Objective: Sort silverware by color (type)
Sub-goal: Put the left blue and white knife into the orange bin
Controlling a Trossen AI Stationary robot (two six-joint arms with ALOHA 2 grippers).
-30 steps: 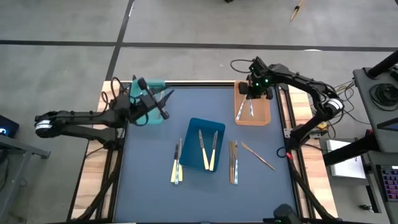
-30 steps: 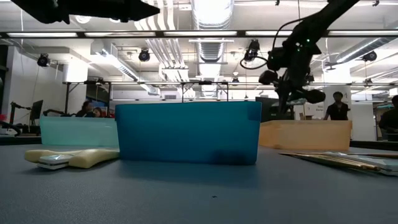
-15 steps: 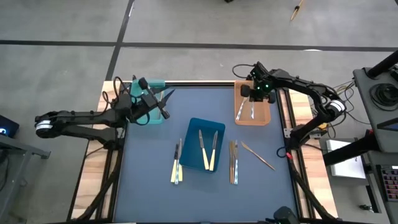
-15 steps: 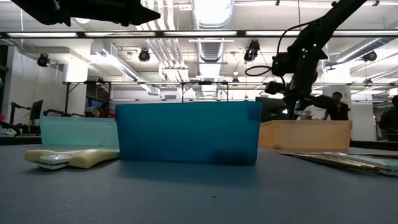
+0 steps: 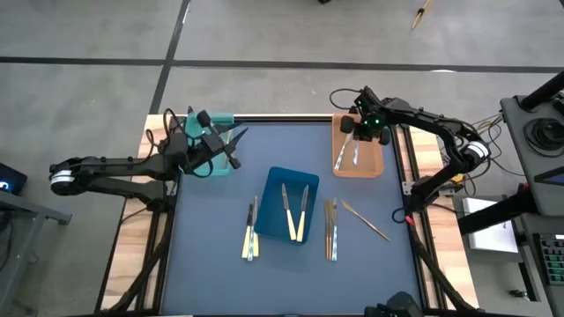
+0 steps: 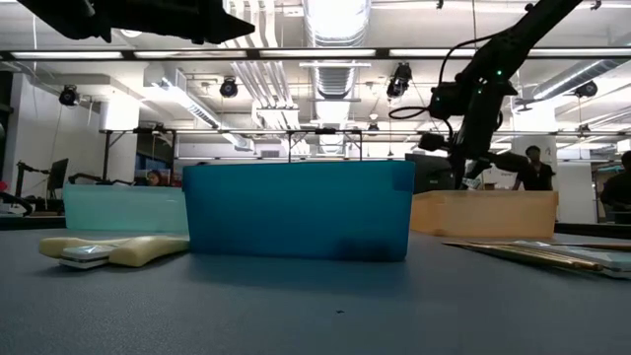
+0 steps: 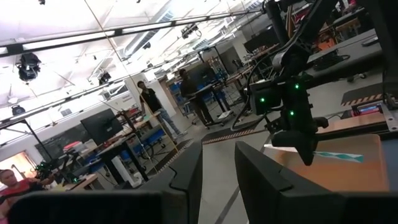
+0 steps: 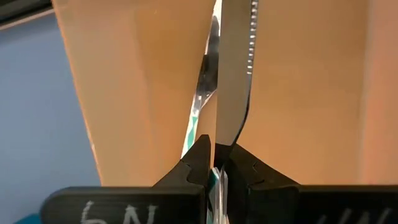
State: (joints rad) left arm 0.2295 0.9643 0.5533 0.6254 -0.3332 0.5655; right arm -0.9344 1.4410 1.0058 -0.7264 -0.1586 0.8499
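Note:
My right gripper (image 5: 363, 132) hovers over the orange tray (image 5: 374, 165) at the table's far right and is shut on a silver knife (image 8: 235, 74) with a serrated blade. A pale-blue-handled utensil (image 8: 198, 118) lies on the tray floor beneath it. My left gripper (image 5: 234, 141) is open and waits by the teal tray (image 5: 217, 121) at the far left. Two cream-handled utensils (image 5: 293, 211) lie flat in the blue tray (image 5: 275, 180). More utensils lie on the table to its left (image 5: 251, 231) and right (image 5: 330, 229), and a gold one (image 5: 366, 220) farther right. My right gripper pinches the knife between its two fingers at the base of the blade (image 8: 219, 163), where the handle begins. The blade runs straight on past the fingertips, over the orange tray's floor. Whether its tip touches the tray, I cannot tell.
The three trays stand on a dark blue mat (image 5: 211, 264) with wooden strips along the table's left and right sides. The low view shows the blue tray's wall (image 6: 296, 212) in front and a cream handle (image 6: 108, 249) lying at its left. People stand in the room beyond.
My right gripper, holding the knife, has moved a little toward the table's right edge and lower over the orange tray, turning slightly. The left arm has kept still.

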